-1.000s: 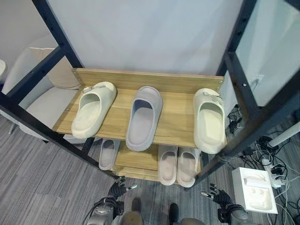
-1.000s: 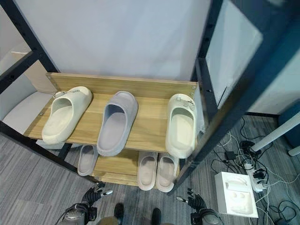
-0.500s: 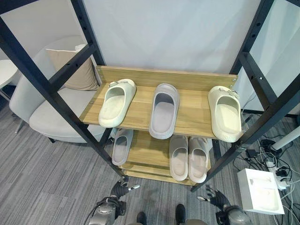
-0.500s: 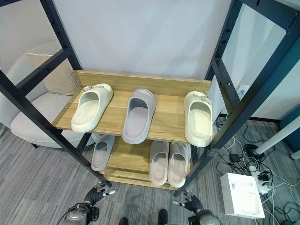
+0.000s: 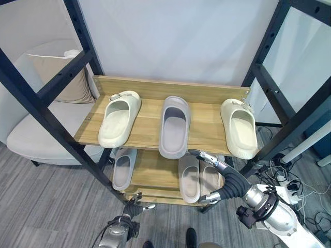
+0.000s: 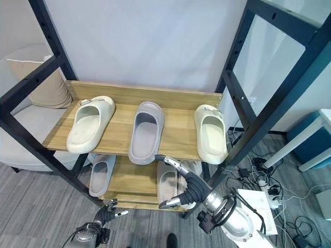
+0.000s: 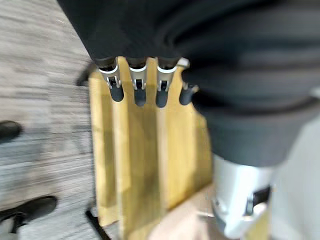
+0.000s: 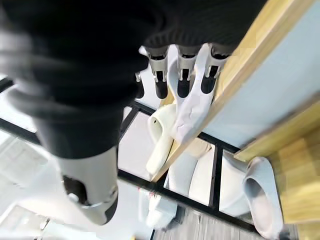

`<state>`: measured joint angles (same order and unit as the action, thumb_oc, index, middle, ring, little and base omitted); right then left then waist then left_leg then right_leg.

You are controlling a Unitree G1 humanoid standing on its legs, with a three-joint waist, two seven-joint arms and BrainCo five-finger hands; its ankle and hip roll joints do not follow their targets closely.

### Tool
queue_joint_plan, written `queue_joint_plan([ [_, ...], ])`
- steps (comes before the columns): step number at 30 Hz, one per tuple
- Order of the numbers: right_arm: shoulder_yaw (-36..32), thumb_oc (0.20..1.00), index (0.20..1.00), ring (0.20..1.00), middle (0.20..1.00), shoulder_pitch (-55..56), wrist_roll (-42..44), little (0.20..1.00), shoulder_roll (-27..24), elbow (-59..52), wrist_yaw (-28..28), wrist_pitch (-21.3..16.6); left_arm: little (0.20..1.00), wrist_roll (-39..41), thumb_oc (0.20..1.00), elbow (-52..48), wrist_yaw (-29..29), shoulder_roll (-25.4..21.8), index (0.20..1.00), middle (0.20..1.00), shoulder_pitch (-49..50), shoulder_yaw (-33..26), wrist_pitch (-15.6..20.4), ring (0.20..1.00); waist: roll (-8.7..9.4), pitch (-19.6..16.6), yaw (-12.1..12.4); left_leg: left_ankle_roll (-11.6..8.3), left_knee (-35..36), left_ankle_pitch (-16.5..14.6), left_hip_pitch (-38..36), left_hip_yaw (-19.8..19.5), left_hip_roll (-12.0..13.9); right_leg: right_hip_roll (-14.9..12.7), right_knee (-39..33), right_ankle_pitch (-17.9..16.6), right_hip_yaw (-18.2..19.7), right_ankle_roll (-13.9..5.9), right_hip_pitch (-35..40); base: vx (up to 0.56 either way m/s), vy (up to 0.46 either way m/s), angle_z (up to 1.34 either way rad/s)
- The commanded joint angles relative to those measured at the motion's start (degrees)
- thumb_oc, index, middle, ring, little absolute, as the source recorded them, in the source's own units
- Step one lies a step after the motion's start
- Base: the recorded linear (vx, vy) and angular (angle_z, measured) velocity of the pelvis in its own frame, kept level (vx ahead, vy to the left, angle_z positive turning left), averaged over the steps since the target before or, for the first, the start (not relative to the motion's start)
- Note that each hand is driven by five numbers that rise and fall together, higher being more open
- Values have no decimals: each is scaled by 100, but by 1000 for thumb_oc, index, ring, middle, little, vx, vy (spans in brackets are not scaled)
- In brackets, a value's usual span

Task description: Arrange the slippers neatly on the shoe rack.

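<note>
Fingers relaxed on right hand, left hand, slippers lengthwise front-to-back, toes rearward

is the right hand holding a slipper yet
No, the right hand reaches open-fingered in front of the shoe rack, below the grey slipper, holding nothing.

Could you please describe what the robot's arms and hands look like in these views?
The right hand has silver fingers with dark tips, and a dark ribbed cover runs over its back and wrist. Behind it the arm is rounded silver-grey metal with a black ring-shaped joint. The left hand shows the same silver, dark-tipped fingers on a silver-grey arm; its wrist view shows the dark cover above the fingers.
</note>
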<state>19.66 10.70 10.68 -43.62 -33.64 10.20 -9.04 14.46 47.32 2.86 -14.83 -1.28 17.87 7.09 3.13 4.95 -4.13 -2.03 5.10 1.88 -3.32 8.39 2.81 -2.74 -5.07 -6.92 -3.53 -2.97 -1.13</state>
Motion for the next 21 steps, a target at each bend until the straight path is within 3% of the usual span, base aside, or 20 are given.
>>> queue_joint_plan([
  [1, -107, 1000, 1000, 1000, 1000, -422, 751, 1000, -279, -443, -46, -469, 1000, -262, 1000, 231, 88, -139, 1000, 1000, -423, 16, 263, 1000, -12, -20, 55, -98, -10, -155, 162, -133, 133, -157, 7, 867, 80, -395, 487, 0, 20, -13],
  [3, -350, 1000, 1000, 1000, 1000, -932, 701, 1000, -525, -649, -354, -581, 1000, -223, 1000, 106, 101, -154, 1000, 1000, -363, 66, 291, 1000, -11, -94, 58, -94, -10, -153, 167, -128, 138, -161, 7, 856, 83, -402, 482, 0, 23, -5],
  [7, -538, 1000, 1000, 1000, 1000, -1951, -37, 1000, -315, -292, -917, -525, 1000, -111, 1000, -85, 72, -124, 1000, 1000, -273, 135, 275, 1000, -40, -178, 109, -75, -10, -163, 164, -155, 123, -170, 7, 849, 46, -402, 490, 9, 14, -1],
  [10, -154, 1000, 1000, 1000, 1000, -3406, -1010, 1000, 355, 581, -1539, -197, 1000, 43, 1000, -235, 81, -94, 1000, 1000, -237, 231, 185, 1000, -34, -209, 244, -43, -10, -175, 185, -220, 106, -193, 7, 840, -22, -396, 490, 21, 20, 1],
  [13, 54, 1000, 1000, 1000, 1000, -4242, -1777, 1000, 685, 1460, -1889, 116, 1000, 99, 1000, -324, 51, -103, 1000, 1000, -179, 321, 116, 1000, 4, -215, 416, -20, -10, -182, 228, -305, 80, -213, 7, 839, -87, -384, 503, 25, 25, 9],
  [21, 153, 1000, 1000, 1000, 1000, -5237, -3587, 1000, 1024, 3314, -2669, 755, 1000, 188, 1000, -679, -17, -274, 1000, 1000, -80, 253, 65, 1000, 103, -92, 804, 51, -10, -219, 304, -519, -42, -282, 7, 913, -295, -385, 590, 26, 17, 20],
])
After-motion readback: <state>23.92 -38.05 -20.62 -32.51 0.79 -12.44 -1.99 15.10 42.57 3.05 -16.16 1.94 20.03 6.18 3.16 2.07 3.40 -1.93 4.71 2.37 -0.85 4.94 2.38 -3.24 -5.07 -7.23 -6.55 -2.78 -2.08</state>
